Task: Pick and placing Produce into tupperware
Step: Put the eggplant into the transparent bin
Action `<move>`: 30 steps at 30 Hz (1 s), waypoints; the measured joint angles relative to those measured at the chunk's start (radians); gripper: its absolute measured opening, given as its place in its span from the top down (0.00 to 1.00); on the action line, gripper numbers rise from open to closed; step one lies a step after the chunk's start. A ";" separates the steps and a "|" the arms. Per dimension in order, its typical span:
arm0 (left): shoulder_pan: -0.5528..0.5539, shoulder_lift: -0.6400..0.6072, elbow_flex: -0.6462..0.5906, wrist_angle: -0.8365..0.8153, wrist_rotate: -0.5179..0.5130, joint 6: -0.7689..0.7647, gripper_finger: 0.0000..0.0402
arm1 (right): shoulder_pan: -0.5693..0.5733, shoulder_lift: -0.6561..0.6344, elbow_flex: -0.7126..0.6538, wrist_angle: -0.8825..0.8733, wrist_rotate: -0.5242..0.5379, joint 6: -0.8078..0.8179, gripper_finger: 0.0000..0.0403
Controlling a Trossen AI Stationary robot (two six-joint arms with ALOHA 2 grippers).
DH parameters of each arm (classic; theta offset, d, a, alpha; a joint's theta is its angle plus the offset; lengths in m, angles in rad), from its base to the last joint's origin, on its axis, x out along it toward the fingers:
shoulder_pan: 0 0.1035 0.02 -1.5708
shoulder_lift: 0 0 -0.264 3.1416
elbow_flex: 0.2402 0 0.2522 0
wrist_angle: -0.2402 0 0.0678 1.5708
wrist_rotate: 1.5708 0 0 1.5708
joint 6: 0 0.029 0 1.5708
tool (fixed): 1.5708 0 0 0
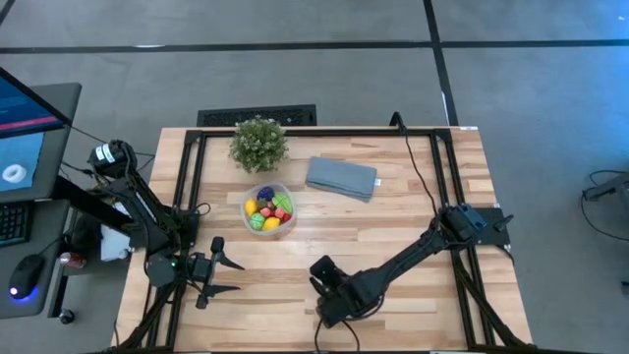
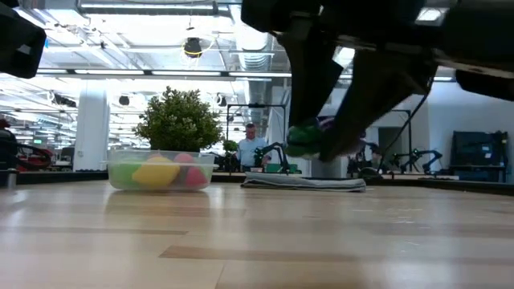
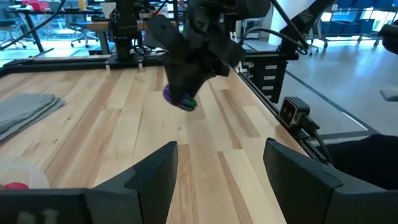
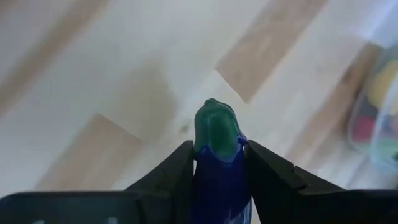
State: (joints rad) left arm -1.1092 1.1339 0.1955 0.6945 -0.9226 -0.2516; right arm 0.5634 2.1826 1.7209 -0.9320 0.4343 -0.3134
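One toy eggplant in right pincer, hidden overhead

1. The table is pale wood planking, smooth with a soft satin sheen.
2. The tupperware beside the potted plant is clear plastic with translucent walls.
3. The folded cloth near the plant is matt grey-blue fabric.
4. The toy eggplant is glossy plastic, pinched between the right gripper's matt dark fingers.
5. The left gripper looks the same matt dark plastic.
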 joint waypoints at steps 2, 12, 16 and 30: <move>0.000 0.000 0.000 0.001 0.000 0.000 0.44 | -0.014 0.000 0.015 -0.027 0.015 -0.001 0.62; 0.000 0.000 0.000 0.009 0.021 0.001 0.44 | -0.121 -0.001 0.079 -0.085 0.026 -0.047 0.61; 0.000 0.000 0.000 0.009 0.021 0.002 0.44 | -0.166 -0.002 0.107 -0.081 0.043 -0.080 0.62; 0.000 0.000 0.000 0.008 0.027 0.024 0.44 | -0.318 -0.002 0.164 0.059 0.042 -0.188 0.62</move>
State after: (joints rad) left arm -1.1091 1.1339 0.1955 0.7025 -0.8955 -0.2276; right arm 0.2453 2.1803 1.8847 -0.8732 0.4763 -0.5014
